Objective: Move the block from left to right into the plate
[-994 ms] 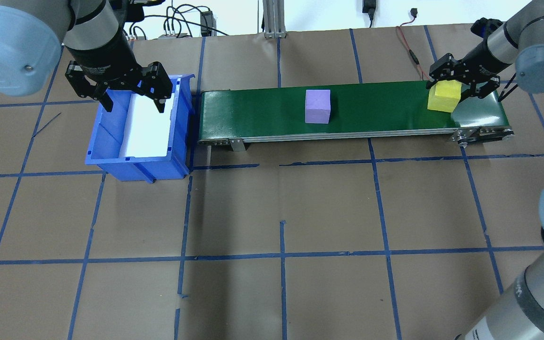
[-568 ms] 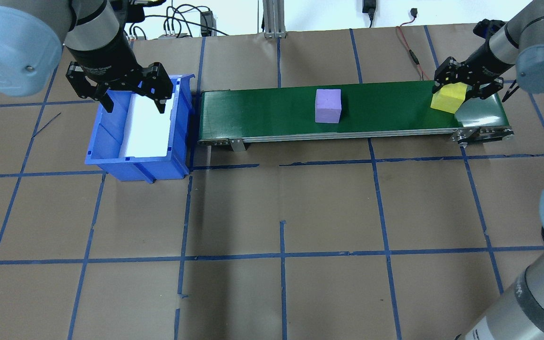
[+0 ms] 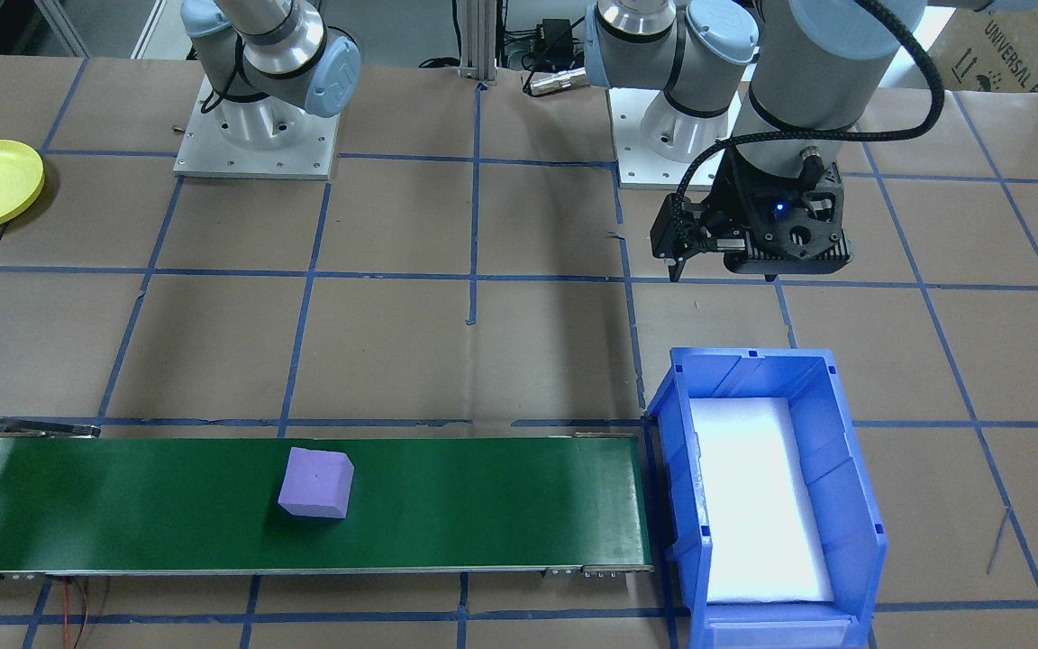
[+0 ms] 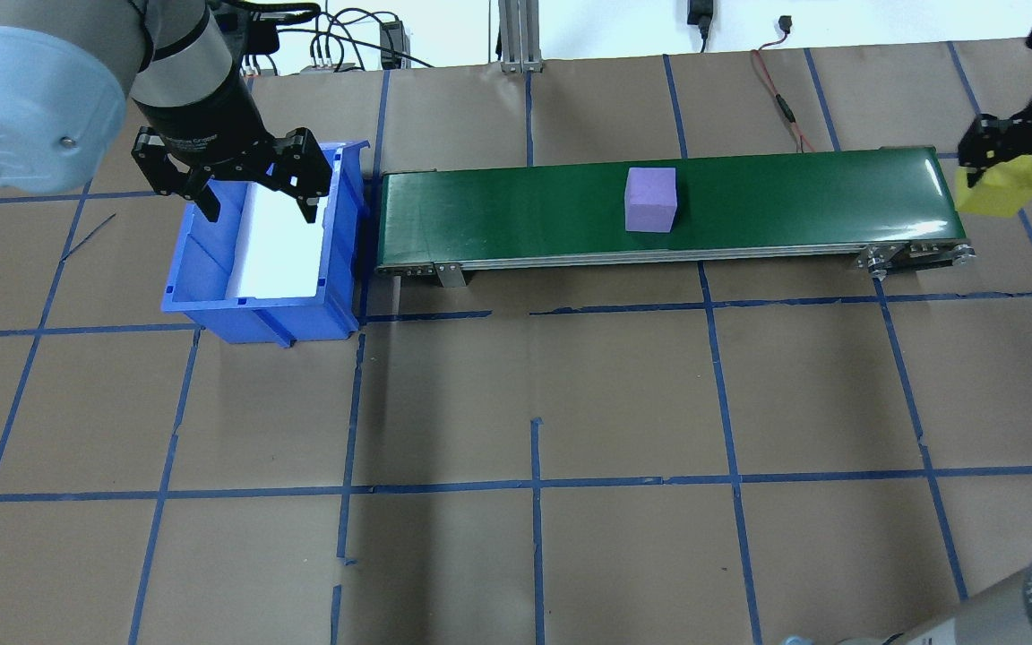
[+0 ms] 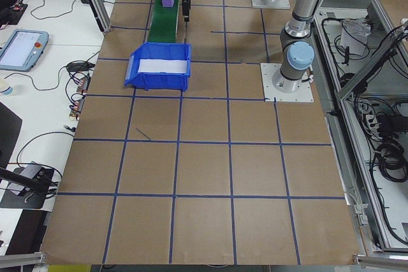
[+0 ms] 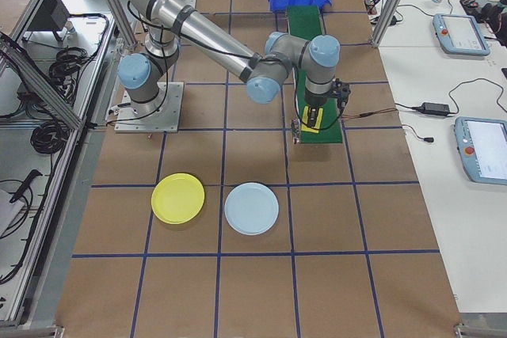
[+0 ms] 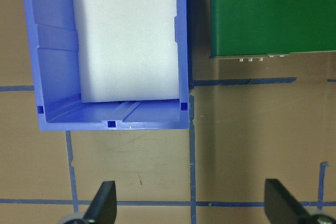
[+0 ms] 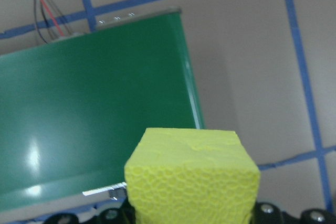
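Yellow block (image 4: 998, 186), a foam cube with a pitted, sponge-like skin, sits clamped in the right gripper (image 4: 1009, 154), lifted off the belt and hanging just past its right end over the brown paper table (image 4: 534, 385). In the right wrist view the block (image 8: 192, 174) fills the lower frame, its top face crinkled, with the glossy green belt (image 8: 89, 119) behind it.

A purple block (image 4: 651, 200), also a matte foam cube, rests on the green conveyor belt (image 4: 516, 210) near its middle. The belt is a long flat strip with a metal edge rail. Left of it, nearly touching, stands a blue plastic bin (image 4: 202, 269) with ribbed walls and a smooth white liner (image 4: 279, 246). The left gripper (image 4: 258, 202) hangs high by the bin's near end with its black fingers spread wide and nothing between them.

A round yellow plate (image 6: 178, 198) and a round pale blue plate (image 6: 251, 208) lie flat on the table beyond the belt's right end, side by side, apart.

Compared with a second ago, the yellow block has left the belt's right end and moved outward and up with the right gripper, the purple block has ridden farther right along the belt, and the left gripper has barely shifted.
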